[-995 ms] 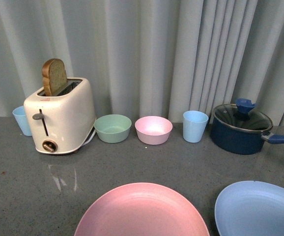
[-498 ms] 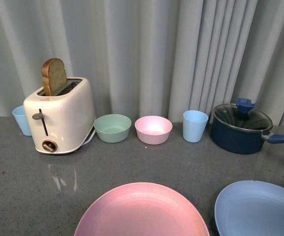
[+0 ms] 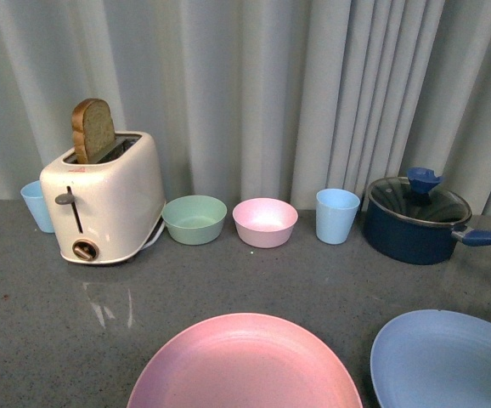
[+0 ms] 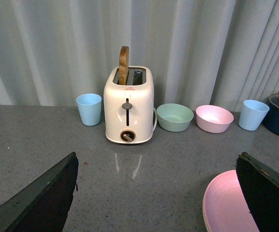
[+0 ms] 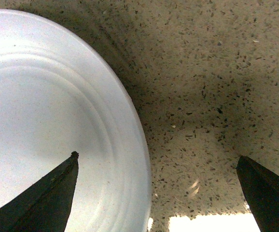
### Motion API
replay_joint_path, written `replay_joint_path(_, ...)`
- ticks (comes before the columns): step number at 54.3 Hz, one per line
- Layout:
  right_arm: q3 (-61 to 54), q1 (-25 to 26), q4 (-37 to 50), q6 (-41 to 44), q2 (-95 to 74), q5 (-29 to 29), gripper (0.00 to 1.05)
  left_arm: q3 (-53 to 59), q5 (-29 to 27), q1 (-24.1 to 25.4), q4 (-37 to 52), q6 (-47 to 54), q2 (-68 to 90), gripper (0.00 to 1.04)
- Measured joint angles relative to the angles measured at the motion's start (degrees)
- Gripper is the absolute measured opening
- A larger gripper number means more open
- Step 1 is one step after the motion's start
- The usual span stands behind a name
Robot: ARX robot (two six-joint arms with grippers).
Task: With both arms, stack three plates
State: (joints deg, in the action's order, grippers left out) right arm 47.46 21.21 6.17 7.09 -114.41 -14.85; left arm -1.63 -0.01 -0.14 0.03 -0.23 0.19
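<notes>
The pink plate (image 3: 245,365) lies on the grey counter at the near middle of the front view. The light blue plate (image 3: 445,361) lies to its right. No beige plate shows in the front view, and neither arm is in it. My left gripper (image 4: 156,159) is open and empty above the counter, with the pink plate's rim (image 4: 224,208) beside one finger (image 4: 267,193). My right gripper (image 5: 156,159) is open, close above a pale plate (image 5: 48,111) whose colour is washed out. One finger (image 5: 48,198) is over that plate and the other is over bare counter.
At the back stand a cream toaster (image 3: 105,200) with a bread slice (image 3: 93,132), a blue cup (image 3: 35,206), a green bowl (image 3: 194,219), a pink bowl (image 3: 265,223), another blue cup (image 3: 337,216) and a lidded dark blue pot (image 3: 417,219). A grey curtain hangs behind.
The front view has shifted very slightly. Nothing on the counter has moved.
</notes>
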Motion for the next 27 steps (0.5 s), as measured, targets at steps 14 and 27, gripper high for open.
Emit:
replay_joint_path(14,2.05,-2.47,0.85,-2.36,-3.50,0.59,0.97,0.00,0.00,0.00,0.00,0.00,0.00,0.98)
replay_joint_path(27,2.84,-4.50,1.88,-3.82,-5.22,0.85,0.60,0.00,0.00,0.00,0.00,0.00,0.00,0.98)
